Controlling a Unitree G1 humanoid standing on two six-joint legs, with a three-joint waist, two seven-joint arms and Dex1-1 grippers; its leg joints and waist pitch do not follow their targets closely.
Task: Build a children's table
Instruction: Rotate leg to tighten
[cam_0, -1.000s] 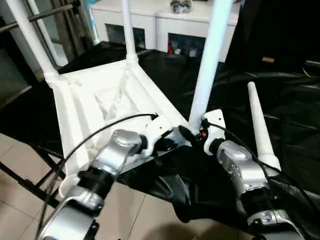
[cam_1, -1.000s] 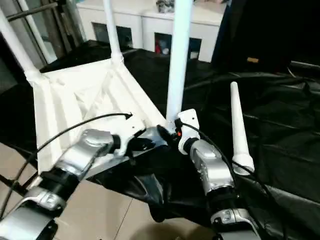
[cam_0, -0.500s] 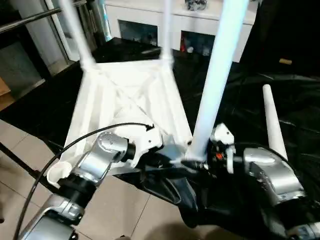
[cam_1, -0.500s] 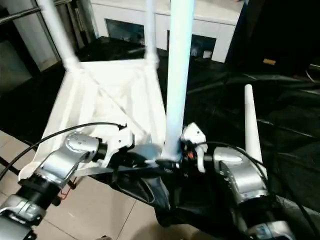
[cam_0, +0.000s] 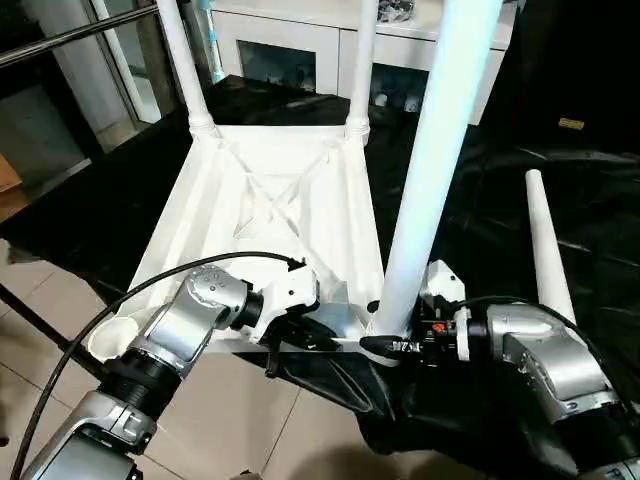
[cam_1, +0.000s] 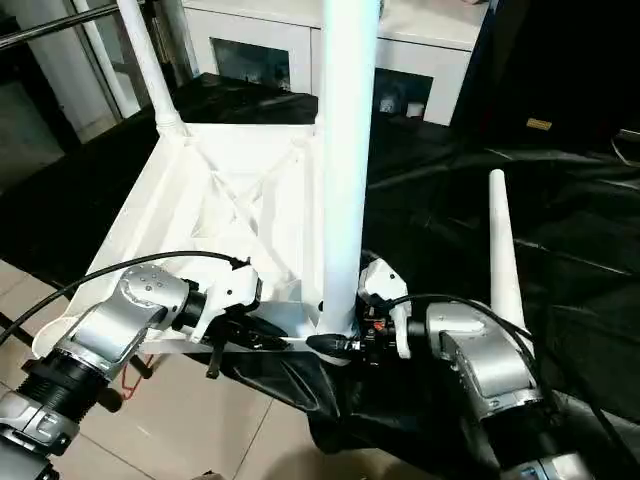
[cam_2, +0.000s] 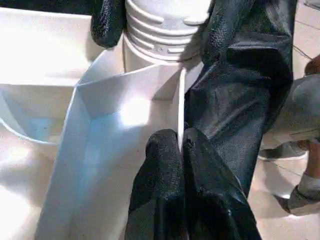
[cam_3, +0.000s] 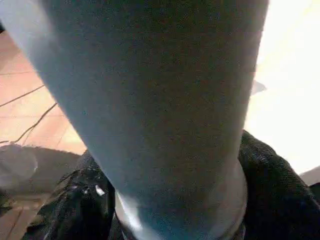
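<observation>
Your two head views look forward and down from slightly offset spots, sharing the upturned white plastic ribbed tabletop (cam_0: 270, 200). Your left wrist camera sits close over its thin rim; your right wrist camera presses near the upright white tapered tube leg (cam_3: 150, 110)

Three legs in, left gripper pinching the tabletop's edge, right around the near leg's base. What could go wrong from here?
1. The right gripper fingers flank the base of the near white tapered tube leg; if it is not fully seated, the tall leg may tilt.
2. The left gripper pinches only a thin rib of the upside-down white plastic tabletop, which overhangs the black-covered surface; a slip could tip it.
3. The loose fourth white leg lies nearby and could roll.
</observation>
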